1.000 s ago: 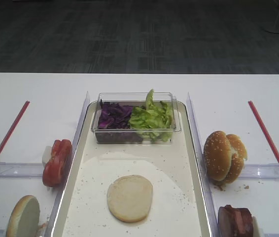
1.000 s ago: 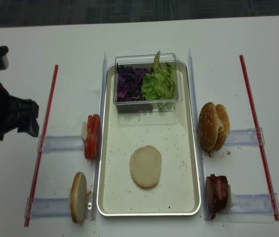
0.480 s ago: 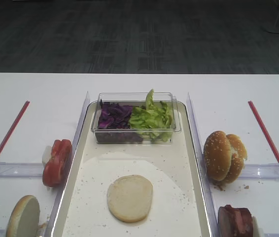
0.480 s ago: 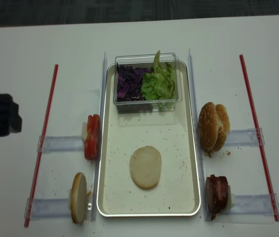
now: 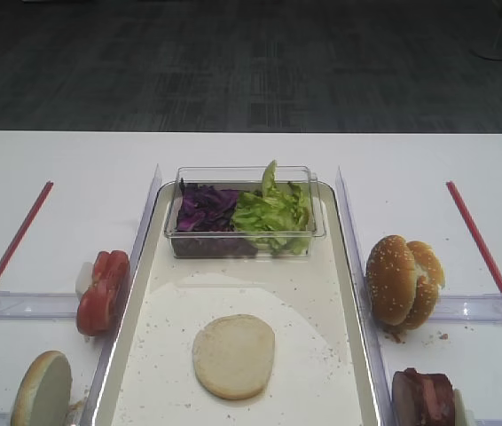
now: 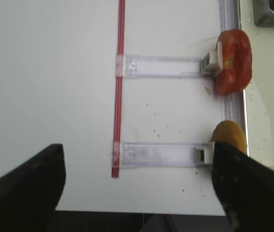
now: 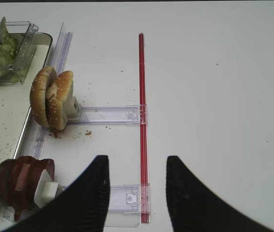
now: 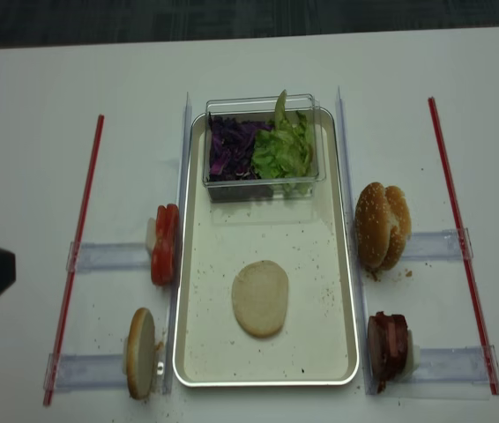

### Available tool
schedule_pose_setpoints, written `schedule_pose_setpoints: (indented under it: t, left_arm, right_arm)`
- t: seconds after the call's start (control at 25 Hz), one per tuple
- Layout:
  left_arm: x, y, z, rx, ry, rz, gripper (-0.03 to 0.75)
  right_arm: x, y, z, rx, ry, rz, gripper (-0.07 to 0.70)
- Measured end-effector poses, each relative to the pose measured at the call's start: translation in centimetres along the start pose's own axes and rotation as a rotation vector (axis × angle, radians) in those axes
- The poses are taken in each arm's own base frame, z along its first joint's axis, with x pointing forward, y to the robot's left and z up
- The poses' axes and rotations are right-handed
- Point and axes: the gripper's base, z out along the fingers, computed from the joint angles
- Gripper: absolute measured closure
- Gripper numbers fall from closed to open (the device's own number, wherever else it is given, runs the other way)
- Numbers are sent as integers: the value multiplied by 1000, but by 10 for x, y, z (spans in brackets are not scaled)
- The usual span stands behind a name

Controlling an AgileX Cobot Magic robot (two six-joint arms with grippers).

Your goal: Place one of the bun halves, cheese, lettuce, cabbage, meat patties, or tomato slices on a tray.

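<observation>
A flat pale bun half (image 5: pixel 233 355) (image 8: pixel 260 298) lies on the cream speckled tray (image 5: pixel 304 293) (image 8: pixel 302 251). Another bun half (image 8: pixel 139 364) (image 6: pixel 229 137) stands on edge left of the tray. Behind it are the tomato slices (image 8: pixel 165 243) (image 6: pixel 234 60). Purple cabbage (image 8: pixel 230 150) and lettuce (image 8: pixel 285 150) fill a tub. Meat patties (image 8: pixel 387 344) (image 7: pixel 21 183) stand to the tray's right. No cheese is in view. My left gripper (image 6: pixel 137 193) hangs open over the near left table. My right gripper (image 7: pixel 137 162) is open short of a red strip.
The clear tub (image 5: pixel 244 177) sits across the tray's far end. Sesame buns (image 8: pixel 382 225) (image 7: pixel 52 99) stand right of the tray. Red strips (image 8: pixel 80 238) (image 8: pixel 457 229) and clear plastic rails (image 8: pixel 108 256) lie on both sides. The table's near edge (image 6: pixel 142 212) is below the left gripper.
The left arm has drawn back toward the near left edge of the overhead view. The bun half on the tray and the other food have not moved.
</observation>
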Motion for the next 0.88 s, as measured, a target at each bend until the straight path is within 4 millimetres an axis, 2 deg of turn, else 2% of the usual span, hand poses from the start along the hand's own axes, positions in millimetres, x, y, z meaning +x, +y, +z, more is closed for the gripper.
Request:
schedule_pose_setpoints:
  t: [0.28,0.72,0.88]
  left_arm:
    - [49,3,4,-30,-1,-25,149]
    - [100,6,10,-50,-103,-30,149]
    - [109,6,5,-48,-173,-30,149]
  right_arm:
    - [0,0,0,0,0,0,313]
    - [0,0,0,0,0,0,313]
    - [0,0,0,0,0,0,313]
